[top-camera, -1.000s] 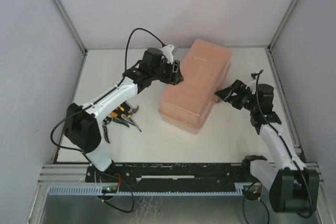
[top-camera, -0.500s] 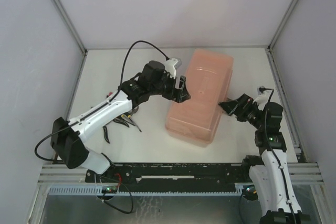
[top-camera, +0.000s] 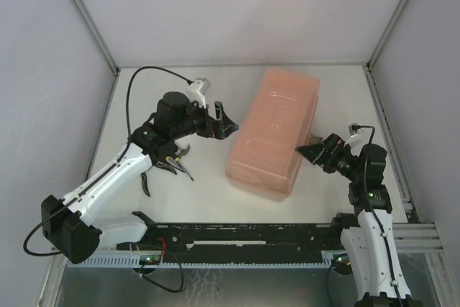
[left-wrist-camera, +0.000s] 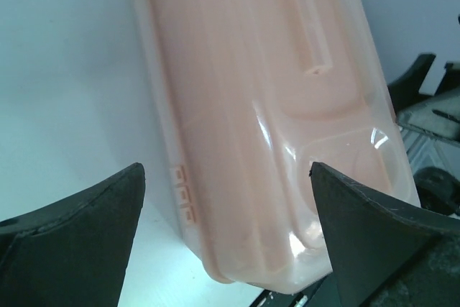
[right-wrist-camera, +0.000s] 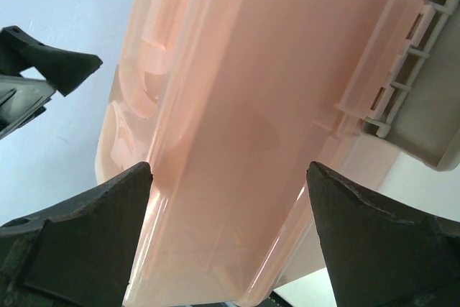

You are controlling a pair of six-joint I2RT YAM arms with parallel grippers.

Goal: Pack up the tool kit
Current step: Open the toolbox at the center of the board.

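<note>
Large salmon-pink plastic toolbox [top-camera: 277,131] lies closed on the white table [top-camera: 201,192], right of centre, reaching toward the back edge. It sits further right than a second ago and is angled differently. Left gripper [top-camera: 226,121] has drawn back from the box's left side. It now stands apart from it, fingers spread wider than before. Right gripper [top-camera: 307,144] holds just beside the box's right side, fingers open, gripping nothing. Black-handled pliers [top-camera: 167,163] lie near the table's left edge, unmoved.

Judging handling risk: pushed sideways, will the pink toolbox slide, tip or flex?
The toolbox looks like rigid moulded plastic, so probably stiff. Lying broad and low, it likely slides rather than tips. Its glossy shell may be slippery.
</note>
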